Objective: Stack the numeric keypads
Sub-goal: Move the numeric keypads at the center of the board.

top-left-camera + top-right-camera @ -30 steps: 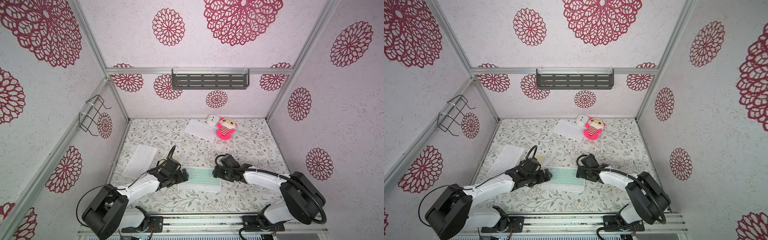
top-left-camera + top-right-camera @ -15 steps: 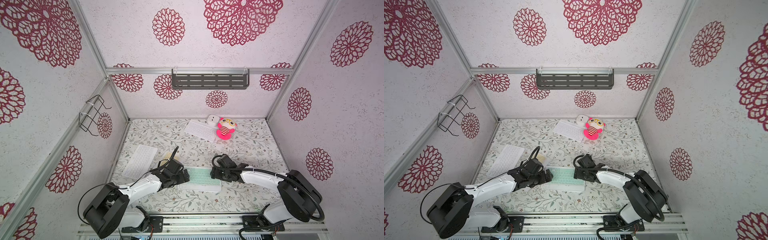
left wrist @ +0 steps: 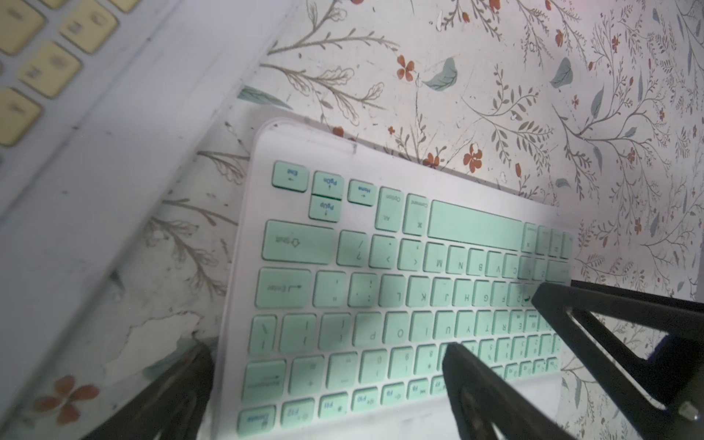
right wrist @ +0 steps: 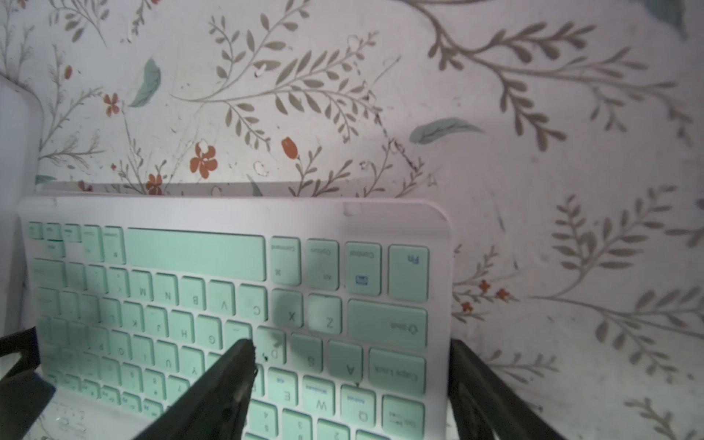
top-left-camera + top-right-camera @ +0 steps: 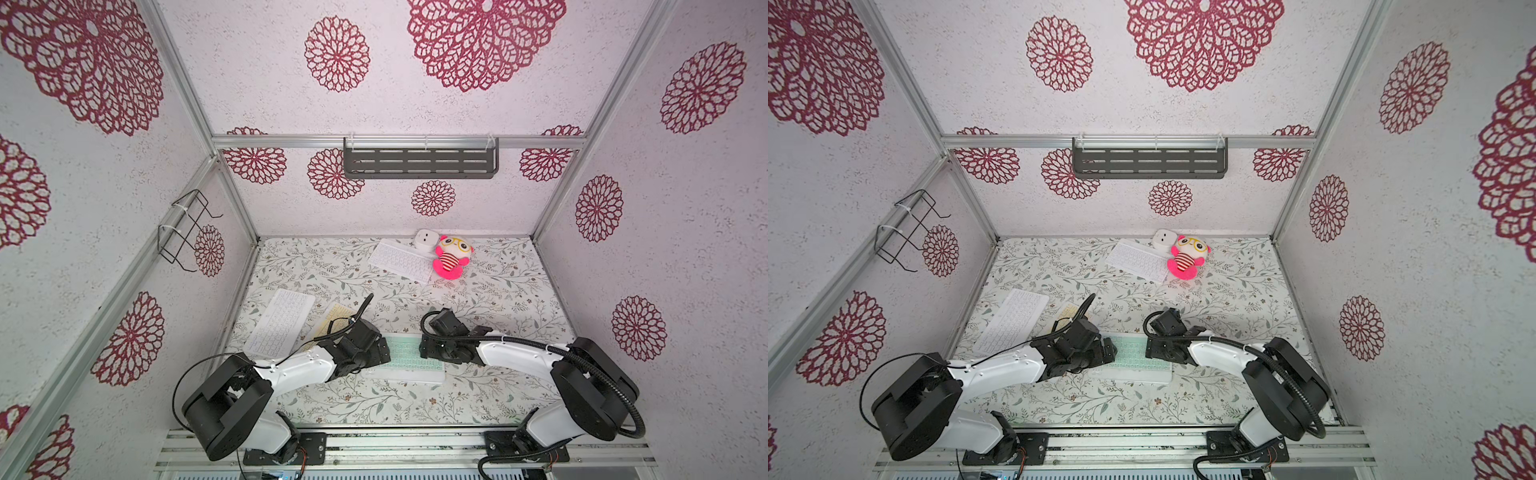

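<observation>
**Mint-green keypad** [image 5: 409, 362]: lies flat on the flowered surface [image 5: 490, 299], directly between the two sets of jaws. One short end is at the left jaws, the other at the right jaws.

**Left jaws:** spread wide, gripping nothing. In the left wrist view one finger [image 3: 179, 388] stands beyond the keypad's [image 3: 400, 285] short end, over the bare surface. The other finger [image 3: 459, 362] stands over the keys. Contact with the keys cannot be determined.

**Right jaws:** parted, gripping nothing. In the right wrist view one finger [image 4: 232, 377] is over the keys of the keypad [image 4: 228, 297] and the other [image 4: 466, 369] is just past its end.

**Yellow keypad** [image 5: 334, 318]: just behind the left jaws, partly hidden by that arm.

**Near white keypad** [image 5: 280, 328]: beside the yellow one, farther out from the left jaws.

**Far white keypad** [image 5: 401, 259]: well beyond both jaws, by the back wall. A pink plush toy [image 5: 451, 257] and a small white cube [image 5: 424, 240] sit against it.
</observation>
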Motion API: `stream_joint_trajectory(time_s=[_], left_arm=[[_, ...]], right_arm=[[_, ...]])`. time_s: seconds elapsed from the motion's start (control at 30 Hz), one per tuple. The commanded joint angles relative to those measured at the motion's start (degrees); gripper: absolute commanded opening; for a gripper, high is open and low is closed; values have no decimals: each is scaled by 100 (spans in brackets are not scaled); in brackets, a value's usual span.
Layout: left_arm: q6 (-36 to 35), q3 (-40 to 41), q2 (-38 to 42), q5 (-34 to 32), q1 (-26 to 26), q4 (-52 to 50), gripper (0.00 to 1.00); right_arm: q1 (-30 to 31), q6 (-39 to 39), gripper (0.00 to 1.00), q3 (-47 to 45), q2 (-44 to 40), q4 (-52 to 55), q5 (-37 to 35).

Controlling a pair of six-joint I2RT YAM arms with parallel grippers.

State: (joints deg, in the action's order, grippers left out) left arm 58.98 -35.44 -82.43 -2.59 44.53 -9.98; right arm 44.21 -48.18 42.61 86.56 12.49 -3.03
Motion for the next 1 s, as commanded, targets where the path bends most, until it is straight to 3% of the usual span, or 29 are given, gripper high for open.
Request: stream_joint_trajectory(time_s=[0.0,0.33,0.8,0.97], left_arm=[[263,55,-183,229,183,-180,97],[394,20,-255,285,478,-39,98],[1114,87,-508,212,1362,784,98],[1212,61,-474,86,1417,702,98]], right_arm=[[97,-97,81,45,62,276,16],[233,-57,81,-152,-142,390,64],[352,-51,81,-496,-503,318,66],[369,-84,81,-576,-591,296,31]])
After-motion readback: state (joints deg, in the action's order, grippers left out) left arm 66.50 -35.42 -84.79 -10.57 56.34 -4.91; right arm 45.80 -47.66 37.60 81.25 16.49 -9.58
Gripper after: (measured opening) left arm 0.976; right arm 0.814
